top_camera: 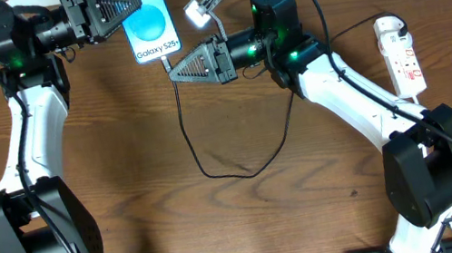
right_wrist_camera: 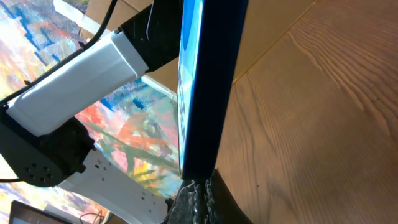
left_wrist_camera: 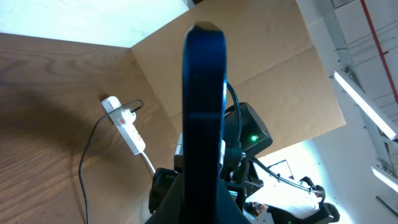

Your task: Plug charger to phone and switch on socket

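The phone (top_camera: 148, 15), blue screen up, is held above the table's back edge. My left gripper (top_camera: 132, 2) is shut on its upper part. In the left wrist view the phone (left_wrist_camera: 204, 93) stands edge-on between the jaws (left_wrist_camera: 202, 208). My right gripper (top_camera: 173, 73) is shut at the phone's bottom edge, where the charger cable (top_camera: 200, 163) begins. In the right wrist view the closed fingertips (right_wrist_camera: 202, 190) are just short of the phone's lower end (right_wrist_camera: 208, 81), and the plug tip is hidden between them. The white socket strip (top_camera: 403, 55) lies at the right and also shows in the left wrist view (left_wrist_camera: 127, 127).
The black cable loops across the middle of the wooden table and trails toward the strip (left_wrist_camera: 84, 168). A small white block (top_camera: 195, 11) sits near the phone's right side. A brown cardboard wall (left_wrist_camera: 267, 56) stands at each side of the table.
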Tool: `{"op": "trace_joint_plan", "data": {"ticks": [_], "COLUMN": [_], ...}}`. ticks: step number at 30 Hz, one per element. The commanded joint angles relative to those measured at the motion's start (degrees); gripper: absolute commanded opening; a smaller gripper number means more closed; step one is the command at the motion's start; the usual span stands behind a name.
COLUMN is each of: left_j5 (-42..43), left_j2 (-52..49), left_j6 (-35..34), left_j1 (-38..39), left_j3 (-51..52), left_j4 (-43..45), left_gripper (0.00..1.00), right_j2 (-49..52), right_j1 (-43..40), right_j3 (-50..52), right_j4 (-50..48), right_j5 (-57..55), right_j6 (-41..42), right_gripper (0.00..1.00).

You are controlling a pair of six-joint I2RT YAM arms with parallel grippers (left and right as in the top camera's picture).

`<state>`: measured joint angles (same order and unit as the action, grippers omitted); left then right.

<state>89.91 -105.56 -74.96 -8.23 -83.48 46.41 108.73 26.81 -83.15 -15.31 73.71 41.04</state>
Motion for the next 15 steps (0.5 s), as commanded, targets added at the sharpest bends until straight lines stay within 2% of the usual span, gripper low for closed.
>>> {"op": "trace_joint_plan", "data": {"ticks": [1,15], "left_j5": [0.1,0.1], "left_j2": [1.0,1.0], "left_j6": [0.6,0.8], "left_j1": [-0.1,-0.2], "left_j3": [-0.2,-0.2], "left_j4": [0.4,0.4], "left_gripper": [0.07,0.07], "right_j2": [0.3,0.3], "right_j1": [0.1,1.0], "right_j3": [-0.1,-0.1], "right_j4": [-0.3,1.4], "right_j5": [0.3,1.8], "right_j6": [0.3,-0.2], "right_gripper": [0.01,0.01]}}
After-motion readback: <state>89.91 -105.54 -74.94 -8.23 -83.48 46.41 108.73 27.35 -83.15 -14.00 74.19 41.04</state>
